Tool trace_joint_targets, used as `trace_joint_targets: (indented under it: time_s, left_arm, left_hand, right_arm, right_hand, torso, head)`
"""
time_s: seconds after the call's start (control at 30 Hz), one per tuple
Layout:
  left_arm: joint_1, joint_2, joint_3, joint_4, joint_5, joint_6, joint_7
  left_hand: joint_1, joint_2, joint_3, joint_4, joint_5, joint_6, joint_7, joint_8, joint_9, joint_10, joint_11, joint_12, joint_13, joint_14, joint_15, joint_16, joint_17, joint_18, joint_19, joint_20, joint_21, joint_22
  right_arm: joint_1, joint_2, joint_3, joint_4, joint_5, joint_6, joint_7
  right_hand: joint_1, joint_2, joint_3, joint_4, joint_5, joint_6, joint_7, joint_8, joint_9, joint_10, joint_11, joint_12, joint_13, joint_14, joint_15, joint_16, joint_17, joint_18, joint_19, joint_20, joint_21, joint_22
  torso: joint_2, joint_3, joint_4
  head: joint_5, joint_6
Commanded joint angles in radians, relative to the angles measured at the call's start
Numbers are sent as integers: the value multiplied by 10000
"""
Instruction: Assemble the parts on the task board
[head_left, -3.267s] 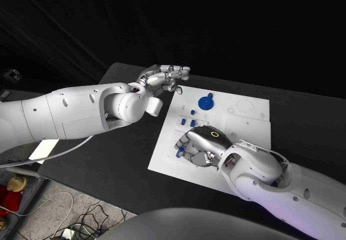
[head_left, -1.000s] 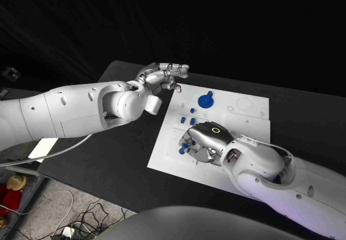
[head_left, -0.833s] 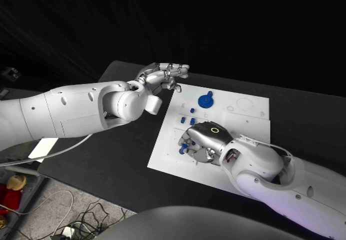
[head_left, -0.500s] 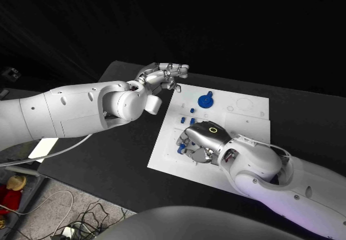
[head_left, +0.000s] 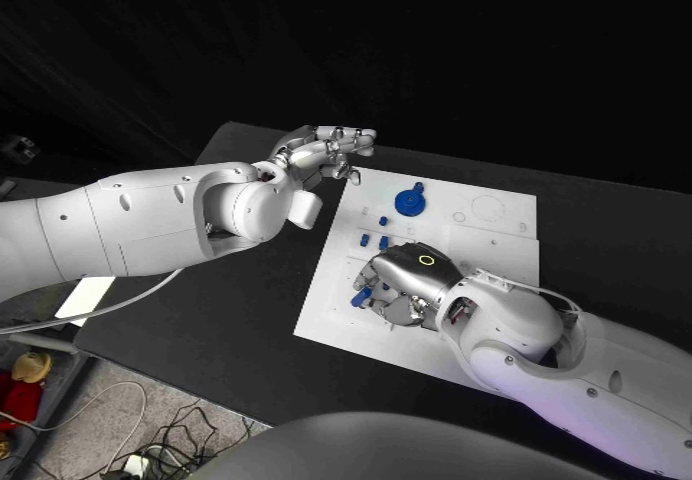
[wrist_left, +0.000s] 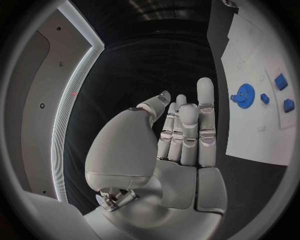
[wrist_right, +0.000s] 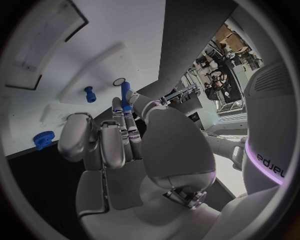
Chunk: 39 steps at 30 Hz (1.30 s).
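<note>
Task board: one white rectangular plate (head_left: 490, 235) lying flat in the middle of the black table (head_left: 202, 300), with shallow round and oblong recesses in its surface.
Blue gear: one toothed wheel (head_left: 413, 203) with a small knob beside its rim, sitting on the far part of the board, well apart from both hands.
Small blue parts, head view: two short pegs (head_left: 375, 241) stand side by side between the gear and the right robot hand; one more blue piece (head_left: 361, 297) shows at the fingertips of the right robot hand, at the near left of the board.
Small blue parts, right wrist view: one spool-shaped peg (wrist_right: 90, 94) stands free on the board just beyond the fingers, and a longer blue piece (wrist_right: 126, 95) lies against the fingertips.
Right robot hand: (head_left: 407, 285) palm down on the near part of the board, fingers curled toward the blue piece; whether it truly grips the piece or only touches it, I cannot tell.
Left robot hand: (head_left: 326, 152) raised above the table just off the board's far left corner, fingers straight and close together, holding nothing.
Left robot hand to parts: the gear and pegs lie to its side on the board, apart from it.
</note>
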<state>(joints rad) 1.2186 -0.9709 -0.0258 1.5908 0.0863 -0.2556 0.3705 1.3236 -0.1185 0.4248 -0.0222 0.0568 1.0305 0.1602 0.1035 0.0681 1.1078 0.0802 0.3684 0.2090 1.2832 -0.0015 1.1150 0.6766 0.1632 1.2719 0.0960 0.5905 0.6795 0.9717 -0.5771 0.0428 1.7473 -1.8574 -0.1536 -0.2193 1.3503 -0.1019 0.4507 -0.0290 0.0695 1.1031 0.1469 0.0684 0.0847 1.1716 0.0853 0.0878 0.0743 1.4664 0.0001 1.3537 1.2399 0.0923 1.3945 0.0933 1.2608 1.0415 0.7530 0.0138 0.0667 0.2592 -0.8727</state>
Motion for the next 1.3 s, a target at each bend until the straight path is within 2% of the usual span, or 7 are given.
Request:
trace_joint_targets:
  time_s: [0.03, 0.2, 0.47, 1.3]
  left_arm:
    - [4, 1, 5, 15, 24, 155, 46]
    - [4, -2, 5, 20, 24, 139, 48]
    - [4, -2, 5, 27, 24, 127, 58]
    - [4, -14, 5, 40, 24, 131, 49]
  left_hand:
    - [-33, 86, -2, -74, -29, -58, 14, -47, -13, -86, 5, 89, 20, -103, 1, -24, -24, 181, 60, 7, -59, -18]
    - [-43, 83, -12, -75, -29, -87, 37, -58, -17, -104, 18, 111, 27, -112, 8, -29, -43, 180, 60, 11, -66, -21]
    - [-43, 83, -13, -75, -29, -90, 40, -59, -17, -107, 20, 114, 28, -112, 9, -28, -43, 180, 60, 12, -67, -22]
    - [-43, 85, -16, -79, -28, -106, 59, -62, -18, -122, 33, 133, 33, -118, 16, -30, -55, 178, 60, 16, -72, -24]
  right_arm:
    - [0, -8, -5, -11, -55, 120, -59]
    - [0, -8, -8, -11, -111, 153, -127]
    - [-2, 8, -9, 12, -151, 181, -81]
    - [-1, -169, -7, 264, -296, 408, -376]
  right_hand:
    - [65, 195, 117, -42, -47, 150, -23, 81, 35, 171, -69, 79, 28, 420, -72, -11, 40, 85, 15, -8, 12, 43]
    - [266, 412, 255, -170, -123, 489, -139, 218, 126, 525, -204, 241, 102, 465, -181, 101, 196, 51, 97, -104, 132, 229]
    - [366, 604, 328, -306, -125, 753, -232, 317, 239, 795, -308, 323, 171, 588, -269, 478, 717, -56, 305, -199, 485, 786]
    - [54, 575, 123, -204, -152, 773, -274, 292, 316, 824, -317, 239, 186, 564, -278, 446, 652, -59, 303, -220, 508, 802]
  torso:
    - [2, 4, -1]
    - [4, 6, 3]
    - [1, -3, 7]
    - [-2, 3, -11]
  head:
    - [-8, 1]
    - [-16, 1]
    - [-10, 1]
    - [-12, 1]
